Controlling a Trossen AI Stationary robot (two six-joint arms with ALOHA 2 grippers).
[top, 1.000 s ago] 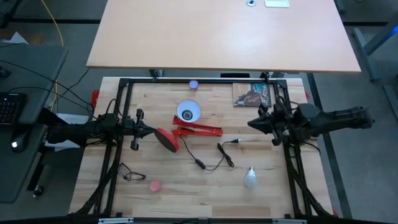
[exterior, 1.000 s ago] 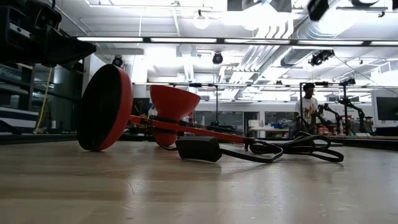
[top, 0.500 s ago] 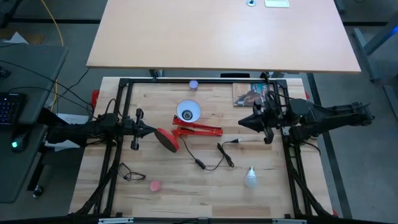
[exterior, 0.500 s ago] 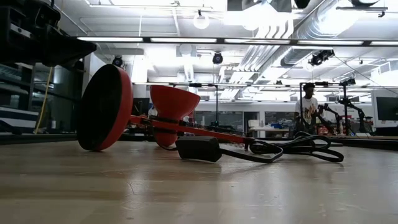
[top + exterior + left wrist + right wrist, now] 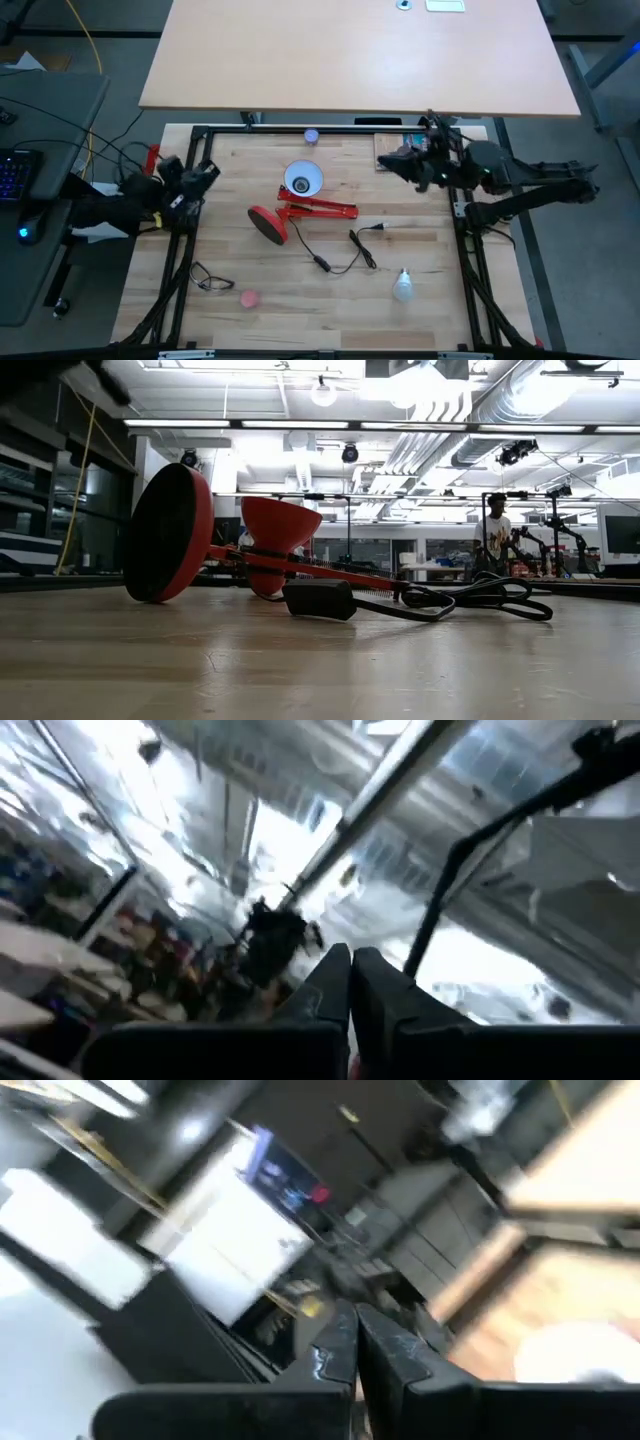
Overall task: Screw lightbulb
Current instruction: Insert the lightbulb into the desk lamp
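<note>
Both your left gripper (image 5: 205,170) and right gripper (image 5: 392,160) are pinched shut, empty, well apart from the lightbulb (image 5: 402,286). Reach for it shut and you'll likely knock it rolling across the table (image 5: 440,310), away from the red lamp (image 5: 300,200).

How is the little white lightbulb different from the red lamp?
The lightbulb is small and frosted white; the red lamp is much bigger, with a white inside to its shade. The lightbulb lies alone near the table's front right, while the red lamp lies tipped over on its side in the middle, with a black cord trailing from it. Both rest on the wooden table, and no pincer touches either.
</note>
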